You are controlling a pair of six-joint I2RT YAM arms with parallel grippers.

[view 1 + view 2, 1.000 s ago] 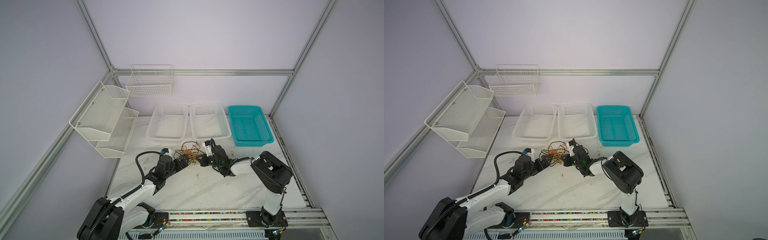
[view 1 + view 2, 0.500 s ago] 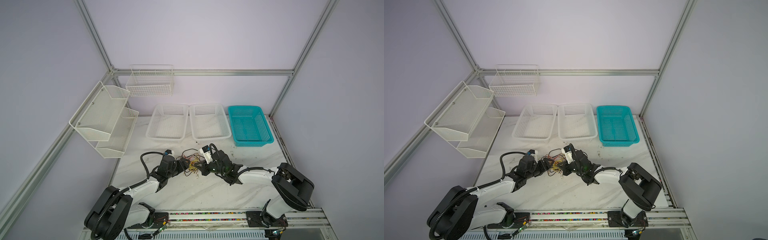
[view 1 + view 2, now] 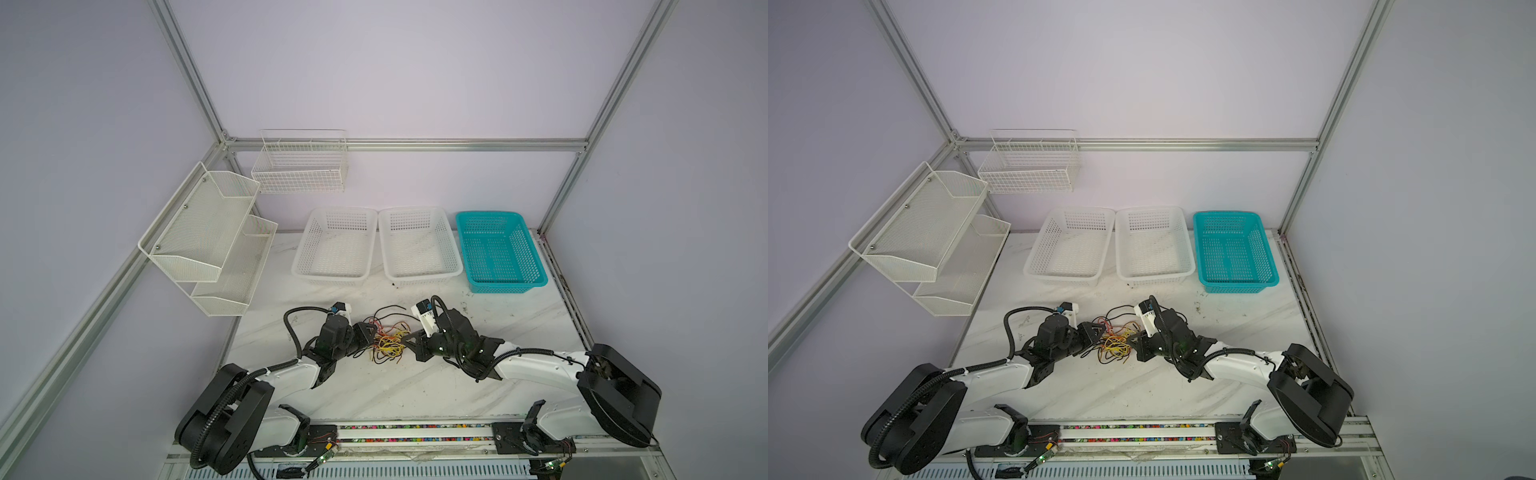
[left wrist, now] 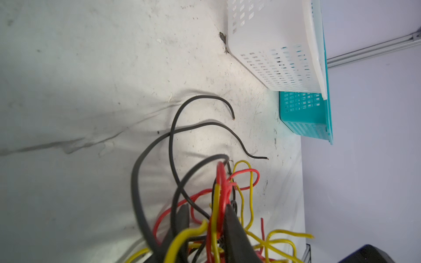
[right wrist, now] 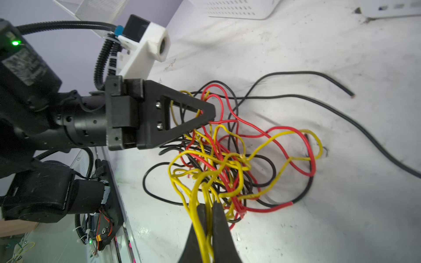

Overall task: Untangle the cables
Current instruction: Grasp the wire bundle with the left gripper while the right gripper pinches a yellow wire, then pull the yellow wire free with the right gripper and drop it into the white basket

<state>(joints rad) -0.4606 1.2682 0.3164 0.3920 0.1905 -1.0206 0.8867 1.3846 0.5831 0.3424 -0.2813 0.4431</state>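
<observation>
Three plastic baskets stand in a row along the far edge of the white marbled desk (image 3: 415,386): a white basket (image 3: 330,275) toward the left, a second white basket (image 3: 424,274) just beside it, and a teal basket (image 3: 509,286) nearest the far right corner. A wire basket (image 3: 300,174) hangs on the back wall. A two-tier mesh shelf (image 3: 199,232) sits on the left wall, against the aluminium frame (image 3: 457,144).

both hands nose to nose: left hand (image 3: 375,331) and right hand (image 3: 404,340), with the cables (image 3: 388,347) packing the gap between them, no way through. bare surface (image 3: 399,386) on the near side, wide open. on the far side a strip lies free up to the white baskets (image 3: 332,277) and teal basket (image 3: 509,286), though two black ends (image 3: 390,308) stray into it.
</observation>
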